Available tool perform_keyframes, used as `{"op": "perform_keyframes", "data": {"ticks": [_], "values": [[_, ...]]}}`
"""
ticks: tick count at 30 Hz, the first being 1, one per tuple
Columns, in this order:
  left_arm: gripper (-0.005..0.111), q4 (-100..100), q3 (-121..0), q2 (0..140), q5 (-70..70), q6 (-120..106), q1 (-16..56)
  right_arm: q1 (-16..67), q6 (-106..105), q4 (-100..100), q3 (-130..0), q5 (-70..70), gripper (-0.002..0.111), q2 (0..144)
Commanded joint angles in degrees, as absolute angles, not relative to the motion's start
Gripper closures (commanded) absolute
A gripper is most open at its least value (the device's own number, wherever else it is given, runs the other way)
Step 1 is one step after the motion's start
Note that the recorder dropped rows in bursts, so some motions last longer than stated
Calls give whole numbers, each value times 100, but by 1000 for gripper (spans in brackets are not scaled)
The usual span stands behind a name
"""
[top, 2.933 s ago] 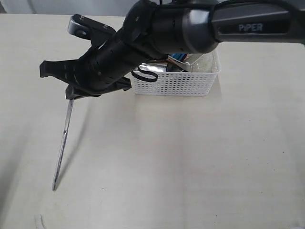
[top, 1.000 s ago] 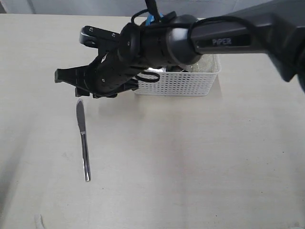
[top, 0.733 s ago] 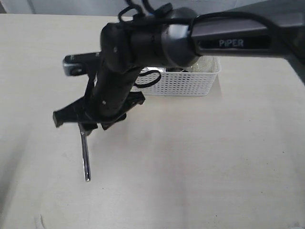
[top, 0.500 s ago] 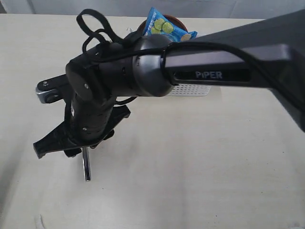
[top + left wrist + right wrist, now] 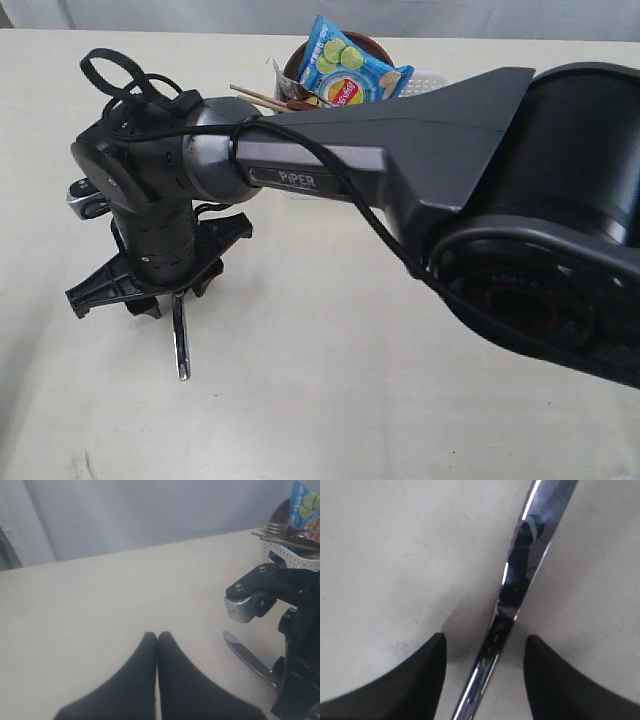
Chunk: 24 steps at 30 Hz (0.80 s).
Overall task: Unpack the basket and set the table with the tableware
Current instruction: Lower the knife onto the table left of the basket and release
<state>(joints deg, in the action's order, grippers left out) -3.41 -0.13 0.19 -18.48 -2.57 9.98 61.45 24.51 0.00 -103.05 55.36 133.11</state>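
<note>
The steel knife [image 5: 181, 345] lies flat on the table [image 5: 330, 410] at the left, its handle end towards the near edge. My right gripper [image 5: 172, 298] hangs just over its far half, open, one finger on each side of the knife [image 5: 522, 575], with a gap between each finger and the steel [image 5: 485, 642]. My left gripper [image 5: 157, 636] is shut and empty, well above bare table, with the knife blade [image 5: 246, 658] a little way off. The white basket [image 5: 295, 559] still holds the chopsticks [image 5: 280, 541] and a fork [image 5: 278, 528]. It is mostly hidden by the arm in the exterior view.
A blue chip bag [image 5: 352, 62] stands up out of the basket in front of a brown plate [image 5: 297, 62]. The right arm [image 5: 400, 150] stretches across the middle of the table from the right and blocks much of that view.
The right gripper let go of the knife, which now rests on the table. Over the last second the gripper swung down and nearer along the knife; the knife stayed put.
</note>
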Motion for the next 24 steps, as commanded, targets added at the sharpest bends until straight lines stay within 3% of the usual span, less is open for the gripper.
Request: {"op": "perform_keyframes", "data": {"ticks": [1, 5, 6, 17, 24], "values": [[107, -292, 0, 0, -1845, -255, 984, 6142, 2700, -76, -10337, 5435, 66, 13447], [107, -292, 0, 0, -1845, -255, 984, 6116, 2976, -48, -10326, 5485, 104, 13502], [107, -292, 0, 0, -1845, -255, 984, 6088, 3223, 0, -10326, 5498, 109, 13502], [107, -292, 0, 0, -1845, -255, 984, 6251, 5977, 299, -10304, 5840, 109, 13502], [107, -292, 0, 0, -1845, -255, 984, 6272, 6160, 333, -10290, 5754, 109, 13502]]}}
